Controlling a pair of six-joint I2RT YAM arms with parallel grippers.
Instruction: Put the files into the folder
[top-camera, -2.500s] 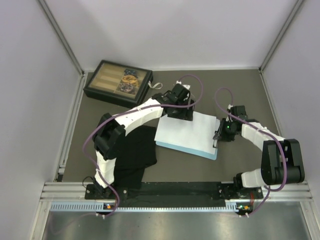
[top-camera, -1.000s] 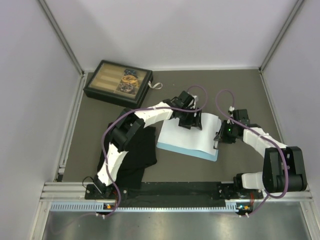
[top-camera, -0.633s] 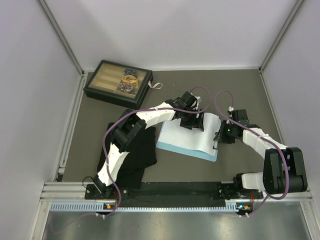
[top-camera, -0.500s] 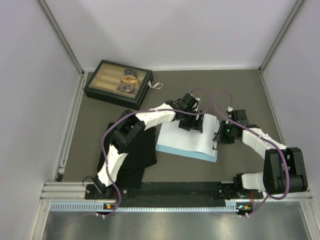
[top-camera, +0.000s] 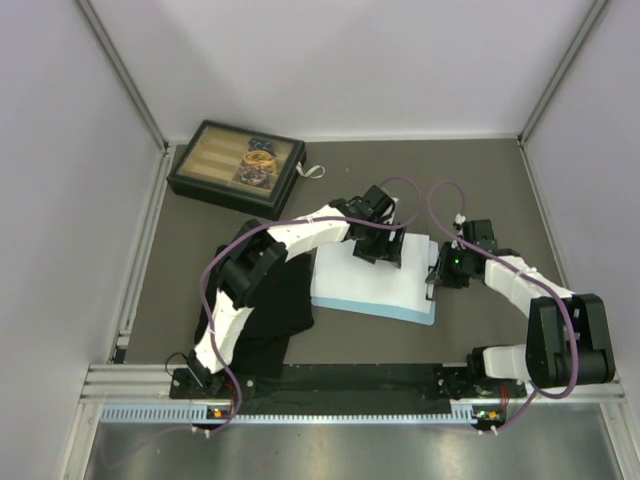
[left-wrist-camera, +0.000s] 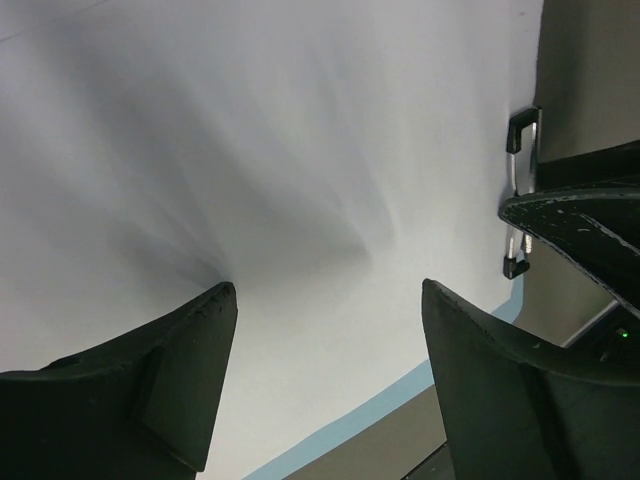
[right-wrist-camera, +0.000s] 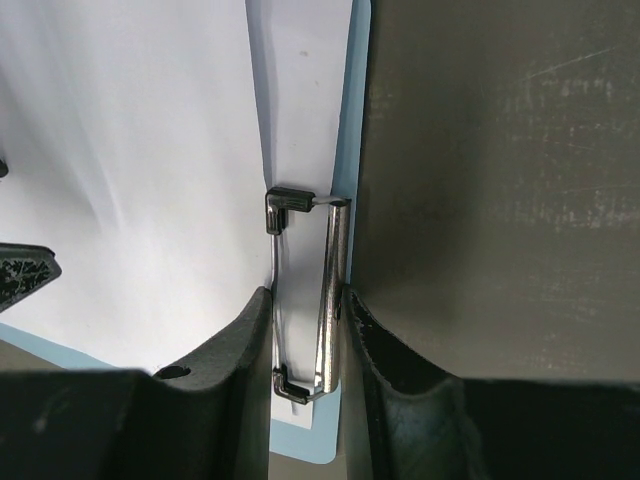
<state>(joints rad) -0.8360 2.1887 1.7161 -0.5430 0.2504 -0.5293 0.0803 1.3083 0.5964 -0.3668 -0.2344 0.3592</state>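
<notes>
The files (top-camera: 365, 285) are white sheets lying on the light-blue folder (top-camera: 395, 312), whose blue edge shows along the near side. My left gripper (top-camera: 378, 250) is open, its fingertips spread on top of the sheets (left-wrist-camera: 250, 150), with the blue edge (left-wrist-camera: 370, 415) below them and the silver clip (left-wrist-camera: 517, 190) at the right. My right gripper (top-camera: 437, 275) is shut on the clip (right-wrist-camera: 335, 290) at the folder's right short edge (right-wrist-camera: 355, 100). The edge of the paper (right-wrist-camera: 130, 150) lies under the clip's wire.
A black cloth (top-camera: 265, 300) lies left of the folder, under my left arm. A dark compartment box (top-camera: 236, 165) stands at the back left, with a small white scrap (top-camera: 312, 172) beside it. White walls close in the table on three sides.
My left gripper has moved right across the sheets toward the clip, then slightly back left. The sheets now lie flatter and squarer on the folder. My right gripper has stayed on the clip.
</notes>
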